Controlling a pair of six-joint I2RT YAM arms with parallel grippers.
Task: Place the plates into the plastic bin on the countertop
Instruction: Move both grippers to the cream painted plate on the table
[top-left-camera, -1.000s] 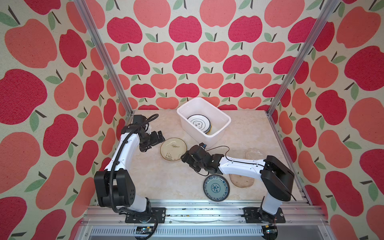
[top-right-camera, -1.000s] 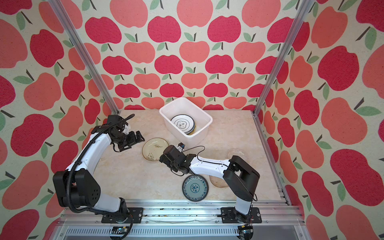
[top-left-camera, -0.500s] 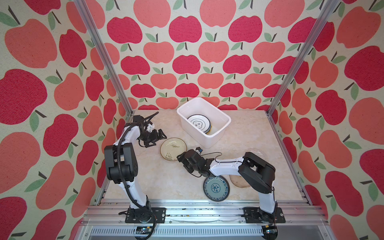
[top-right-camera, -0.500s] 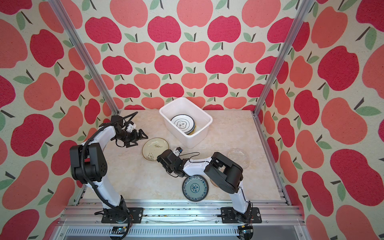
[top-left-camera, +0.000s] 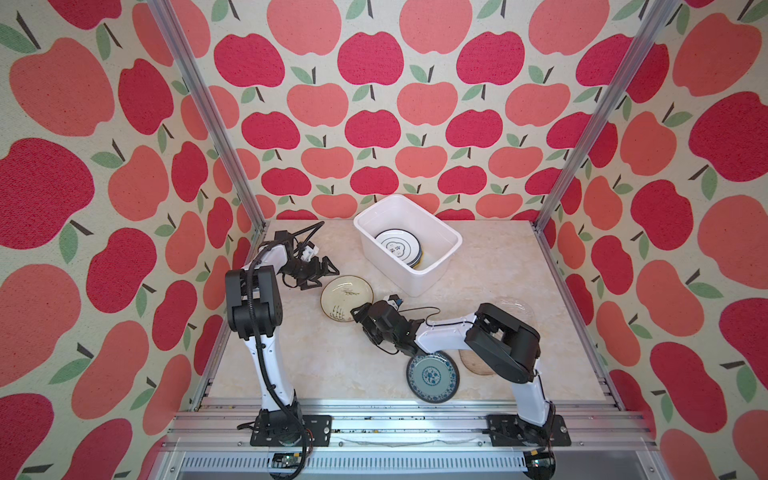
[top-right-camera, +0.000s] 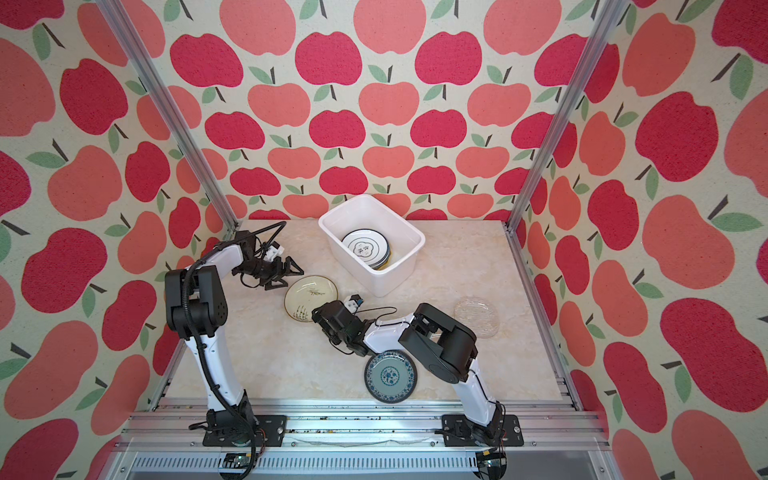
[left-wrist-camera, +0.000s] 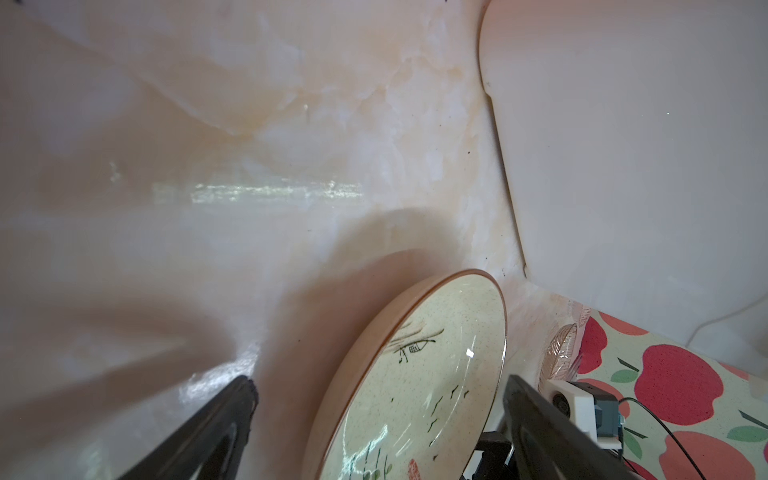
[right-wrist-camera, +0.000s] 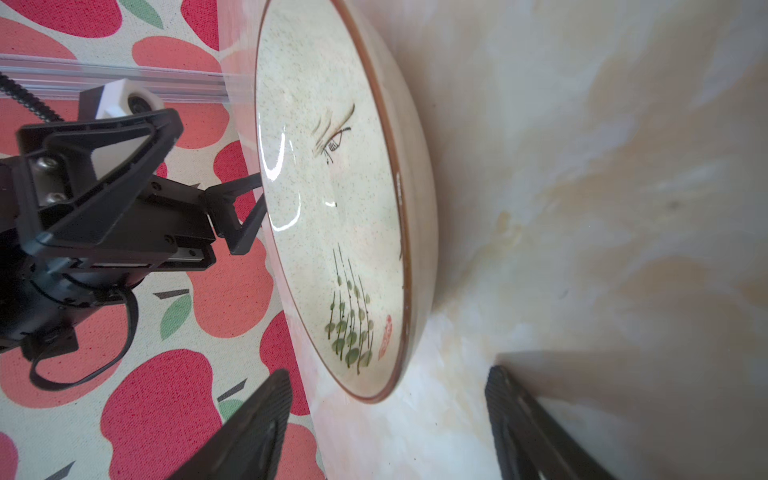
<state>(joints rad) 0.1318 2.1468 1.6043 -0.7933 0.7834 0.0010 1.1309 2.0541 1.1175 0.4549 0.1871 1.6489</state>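
Countertop bears bin and plates, one perhaps glass.

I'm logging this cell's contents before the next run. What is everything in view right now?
plastic bin: one, white, back middle of the countertop.
stacked plates: several, count unclear, white with dark rings on top, inside the bin.
cream plate: one, painted reeds, on the countertop between both grippers.
blue-patterned plate: one, near the front edge.
beige oval plate: one, partly hidden under the right arm.
clear glass plate: one, right side.
countertop: one, beige marble.
walls: three, red and coral apple print.
aluminium rails: silver, front edge and corners.
left gripper: one, black, fingers open.
right gripper: one, black, fingers open.
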